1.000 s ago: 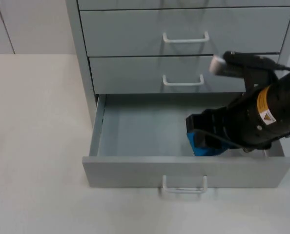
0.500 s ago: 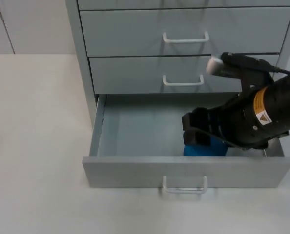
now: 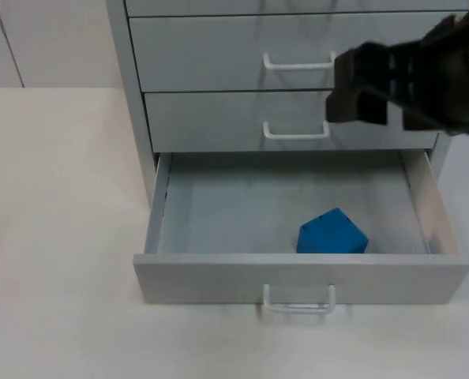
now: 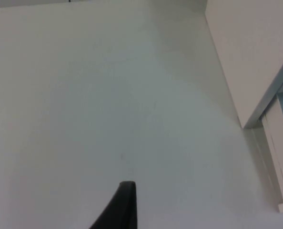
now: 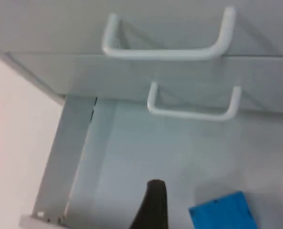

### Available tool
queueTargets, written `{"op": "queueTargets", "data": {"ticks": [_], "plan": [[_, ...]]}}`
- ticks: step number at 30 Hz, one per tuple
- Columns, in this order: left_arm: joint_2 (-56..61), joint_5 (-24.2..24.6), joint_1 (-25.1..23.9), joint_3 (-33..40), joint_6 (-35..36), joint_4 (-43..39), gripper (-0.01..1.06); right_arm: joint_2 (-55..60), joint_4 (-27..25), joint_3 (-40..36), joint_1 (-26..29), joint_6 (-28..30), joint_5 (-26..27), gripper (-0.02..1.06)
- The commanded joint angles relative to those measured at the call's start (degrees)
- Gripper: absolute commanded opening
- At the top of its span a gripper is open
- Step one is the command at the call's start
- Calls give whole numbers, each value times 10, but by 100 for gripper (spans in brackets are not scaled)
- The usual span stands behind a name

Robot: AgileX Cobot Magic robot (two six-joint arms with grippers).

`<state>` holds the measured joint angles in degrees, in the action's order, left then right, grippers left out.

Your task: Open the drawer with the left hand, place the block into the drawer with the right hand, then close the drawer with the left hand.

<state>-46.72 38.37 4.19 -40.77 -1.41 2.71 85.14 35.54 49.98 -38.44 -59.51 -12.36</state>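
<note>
Inside the open drawer (image 3: 219, 205) lay the block (image 3: 332, 233), seemingly light and rigid, the drawer's handle (image 3: 298, 304) the natural hold; the right gripper (image 3: 359, 83) above was partly open.

Your right pincer (image 3: 353, 99) hangs raised at the right, holding nothing, wrist tilted. Your left pincer (image 4: 125, 202) waits, pointed down.

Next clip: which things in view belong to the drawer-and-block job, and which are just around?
Job:
blue block, in the open bottom drawer
right gripper, above the drawer
left gripper, over the table

Around:
two shut upper drawers
</note>
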Motion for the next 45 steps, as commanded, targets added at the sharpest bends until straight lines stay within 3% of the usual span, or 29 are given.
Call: {"op": "queueTargets", "data": {"ticks": [1,7,8,17,28,35,45], "plan": [[4,-4,-2,3,0,4,105,-26,2,2,-15,21,-47,72],[4,-6,-2,3,0,4,105,-77,-2,2,-82,80,-164,72],[4,-6,-2,3,0,4,105,-90,-26,2,-94,113,-191,72],[4,-9,-2,3,0,4,105,-127,-163,1,-101,277,-240,72],[4,-12,-2,3,0,5,105,-151,-165,1,-91,335,-329,72],[4,-12,-2,3,0,5,105,-217,-165,1,-7,347,-362,72],[4,-11,-2,3,0,-4,105,-345,-209,1,176,427,-413,72]]}}
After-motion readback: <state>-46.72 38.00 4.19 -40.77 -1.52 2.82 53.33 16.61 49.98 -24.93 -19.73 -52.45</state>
